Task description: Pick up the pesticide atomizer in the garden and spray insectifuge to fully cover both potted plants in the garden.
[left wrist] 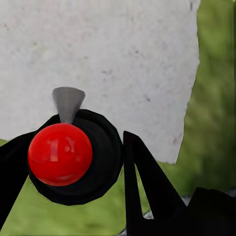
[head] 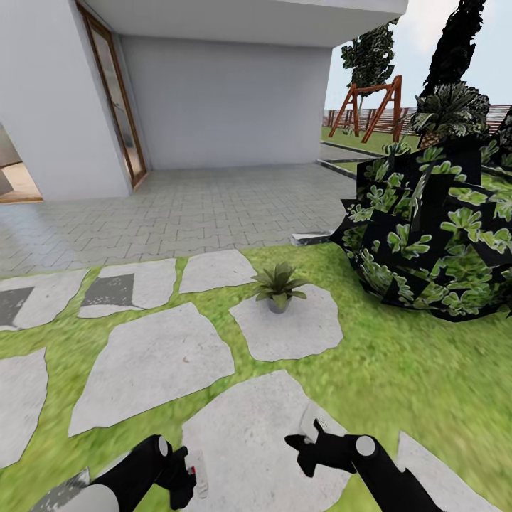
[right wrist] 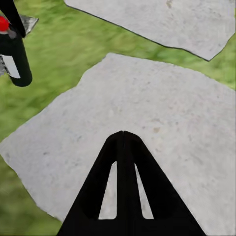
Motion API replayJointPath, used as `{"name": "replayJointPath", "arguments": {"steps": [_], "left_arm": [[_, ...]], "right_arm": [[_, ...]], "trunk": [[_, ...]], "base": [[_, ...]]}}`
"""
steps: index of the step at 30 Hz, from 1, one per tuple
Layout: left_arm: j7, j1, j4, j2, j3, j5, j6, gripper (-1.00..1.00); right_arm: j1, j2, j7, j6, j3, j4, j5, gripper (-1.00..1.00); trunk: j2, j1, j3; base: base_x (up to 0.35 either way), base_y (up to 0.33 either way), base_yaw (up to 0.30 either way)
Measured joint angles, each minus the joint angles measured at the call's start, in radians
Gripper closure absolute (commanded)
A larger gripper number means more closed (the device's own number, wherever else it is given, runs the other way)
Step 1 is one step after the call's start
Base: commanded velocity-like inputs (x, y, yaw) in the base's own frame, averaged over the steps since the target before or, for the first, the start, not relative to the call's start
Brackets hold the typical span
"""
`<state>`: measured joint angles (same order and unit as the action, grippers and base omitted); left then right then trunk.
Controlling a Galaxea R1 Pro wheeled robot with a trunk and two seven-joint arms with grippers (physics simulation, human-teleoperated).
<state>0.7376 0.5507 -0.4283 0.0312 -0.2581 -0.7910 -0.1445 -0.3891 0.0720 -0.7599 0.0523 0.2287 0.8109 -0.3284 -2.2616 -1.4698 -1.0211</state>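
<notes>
Left claw: your left claw sits at about 7 o'clock in the head view and is pinching the pesticide atomizer; in the left wrist view the dark bottle with its red cap and grey nozzle lies between the black fingers.
Right claw: your right claw is at about 5 o'clock in the head view, and its two fingers are pressed together with nothing between them, as the right wrist view shows.
Potted plant: one potted plant stands on a stepping stone close to the centre, toward 12 o'clock from your claws and well apart from them.
Second plant: I cannot find the other small pot in these pictures; the big leafy bush at 3 o'clock is not it.
Done: the pick-up seems finished, since the bottle is off the lawn.
Left: I judge the spraying is not yet done; you must come nearer, aim the nozzle at the leaves, cover this plant, then find the second one.
</notes>
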Motion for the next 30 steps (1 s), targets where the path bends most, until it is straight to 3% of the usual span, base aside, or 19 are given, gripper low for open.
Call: {"name": "replayJointPath", "arguments": {"steps": [6,11,14,18,30], "left_arm": [[0.001,0.0,0.001,-0.009,-0.002,0.0,-0.001,1.0],[0.001,-0.001,0.001,-0.028,-0.005,0.0,-0.002,1.0],[0.001,0.0,0.001,-0.04,-0.006,0.001,-0.002,1.0],[0.002,0.0,0.001,-0.061,-0.006,-0.001,0.002,1.0],[0.003,0.003,0.0,-0.099,-0.008,-0.001,0.025,1.0]], "right_arm": [[0.0,-0.016,-0.032,0.001,0.008,0.002,0.0,1.0],[0.0,-0.041,-0.034,0.001,0.104,0.004,-0.002,1.0],[0.0,-0.047,-0.034,0.001,0.131,0.005,-0.001,1.0],[0.0,-0.062,-0.033,0.001,0.141,0.005,-0.002,1.0],[0.0,-0.066,-0.033,0.001,0.141,0.004,-0.002,1.0]], "trunk": [[0.0,0.0,0.0],[0.0,0.0,0.0],[0.0,0.0,0.0],[0.0,0.0,0.0],[0.0,0.0,0.0]], "base": [[0.0,0.0,0.0],[0.0,0.0,0.0],[0.0,0.0,0.0],[0.0,0.0,0.0],[0.0,0.0,0.0]]}}
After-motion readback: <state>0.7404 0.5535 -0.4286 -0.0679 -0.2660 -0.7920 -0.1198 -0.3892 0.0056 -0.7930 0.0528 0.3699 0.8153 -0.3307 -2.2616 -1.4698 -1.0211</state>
